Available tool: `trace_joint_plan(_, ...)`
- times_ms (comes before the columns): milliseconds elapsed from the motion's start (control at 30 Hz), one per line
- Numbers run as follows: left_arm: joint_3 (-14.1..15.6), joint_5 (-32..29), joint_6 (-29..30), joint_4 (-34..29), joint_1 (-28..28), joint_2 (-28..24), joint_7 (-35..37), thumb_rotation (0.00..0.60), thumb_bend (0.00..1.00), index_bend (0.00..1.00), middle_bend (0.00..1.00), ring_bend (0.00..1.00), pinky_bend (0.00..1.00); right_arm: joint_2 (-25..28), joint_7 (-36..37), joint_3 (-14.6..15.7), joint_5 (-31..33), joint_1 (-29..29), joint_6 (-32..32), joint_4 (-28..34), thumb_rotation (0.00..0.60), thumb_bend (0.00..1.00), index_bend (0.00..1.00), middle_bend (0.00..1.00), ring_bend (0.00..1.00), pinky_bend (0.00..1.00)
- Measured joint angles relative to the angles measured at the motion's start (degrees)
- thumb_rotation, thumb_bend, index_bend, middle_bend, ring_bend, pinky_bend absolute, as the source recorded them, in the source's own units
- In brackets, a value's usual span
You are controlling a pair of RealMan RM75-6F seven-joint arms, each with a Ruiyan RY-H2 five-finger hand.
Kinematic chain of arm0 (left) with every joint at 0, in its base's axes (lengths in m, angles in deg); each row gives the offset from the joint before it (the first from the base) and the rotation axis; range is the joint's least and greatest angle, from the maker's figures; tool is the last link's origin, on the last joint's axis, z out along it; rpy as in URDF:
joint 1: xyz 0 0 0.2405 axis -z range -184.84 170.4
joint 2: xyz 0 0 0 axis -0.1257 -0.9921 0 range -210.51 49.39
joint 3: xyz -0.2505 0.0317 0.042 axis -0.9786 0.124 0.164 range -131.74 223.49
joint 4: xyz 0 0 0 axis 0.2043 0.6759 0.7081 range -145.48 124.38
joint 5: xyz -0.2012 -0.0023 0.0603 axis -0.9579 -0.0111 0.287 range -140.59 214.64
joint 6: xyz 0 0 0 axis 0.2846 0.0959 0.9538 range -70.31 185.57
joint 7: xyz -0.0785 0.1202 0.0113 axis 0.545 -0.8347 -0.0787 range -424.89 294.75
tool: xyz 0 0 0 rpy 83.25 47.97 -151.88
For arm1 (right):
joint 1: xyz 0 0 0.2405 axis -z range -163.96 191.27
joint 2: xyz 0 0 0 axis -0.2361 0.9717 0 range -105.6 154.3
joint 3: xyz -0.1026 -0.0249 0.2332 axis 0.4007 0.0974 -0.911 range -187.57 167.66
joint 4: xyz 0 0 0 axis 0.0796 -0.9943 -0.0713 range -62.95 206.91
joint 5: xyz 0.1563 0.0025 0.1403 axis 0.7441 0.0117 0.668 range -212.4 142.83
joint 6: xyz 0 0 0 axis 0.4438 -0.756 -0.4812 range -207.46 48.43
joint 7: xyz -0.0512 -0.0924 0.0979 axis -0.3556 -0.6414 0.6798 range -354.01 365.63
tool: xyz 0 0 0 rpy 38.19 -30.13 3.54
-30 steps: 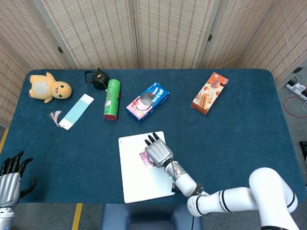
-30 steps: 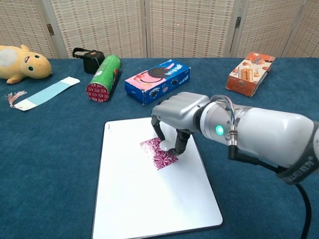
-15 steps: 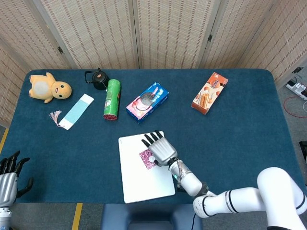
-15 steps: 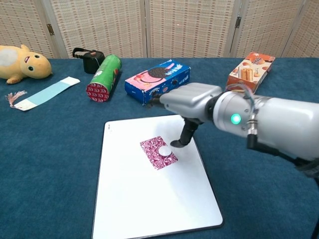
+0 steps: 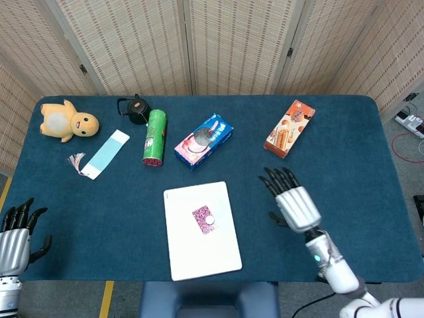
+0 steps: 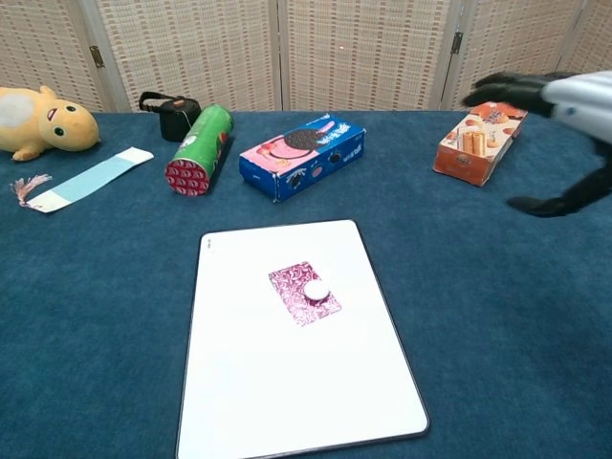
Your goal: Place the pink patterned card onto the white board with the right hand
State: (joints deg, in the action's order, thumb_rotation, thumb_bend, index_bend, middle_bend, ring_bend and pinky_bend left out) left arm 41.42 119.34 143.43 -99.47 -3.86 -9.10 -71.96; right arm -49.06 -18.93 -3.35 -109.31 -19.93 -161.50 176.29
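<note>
A surface (image 5: 344, 152) covered in dark blue cloth is backed by folding woven screens (image 5: 232, 46) in pale frames, and grey floor with a yellow line (image 5: 106, 299) is seen.

Both hands, right hand (image 5: 296, 205) and left hand (image 5: 14, 238), have silver metal palms, black fingers (image 5: 275, 181) and white forearms

no text or labels can be read

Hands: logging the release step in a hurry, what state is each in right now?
Left hand: open, holding nothing, at the table's near-left edge.
Right hand: open, holding nothing, right of the white board.
</note>
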Motion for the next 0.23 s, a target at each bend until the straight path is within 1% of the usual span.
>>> trace_joint_plan(133,-0.14,0.10,-0.44,-1.55,0.69,0.14,-1.88,0.600,0.45,0.23,0.06,0.10,0.00,2.56,8.13,3.09,-4.95,9.26,-9.17,-2.91,0.537,0.33,0.06,0.01,0.00,0.00)
trace_joint_plan(233,-0.18,0.09,-0.51,-2.34,0.96,0.37,-2.92,0.600,0.45,0.23,0.06,0.10,0.00,3.95,13.63,4.70,-6.99,14.81,-13.29,-5.22,0.535,0.33,0.06,0.01,0.00,0.00)
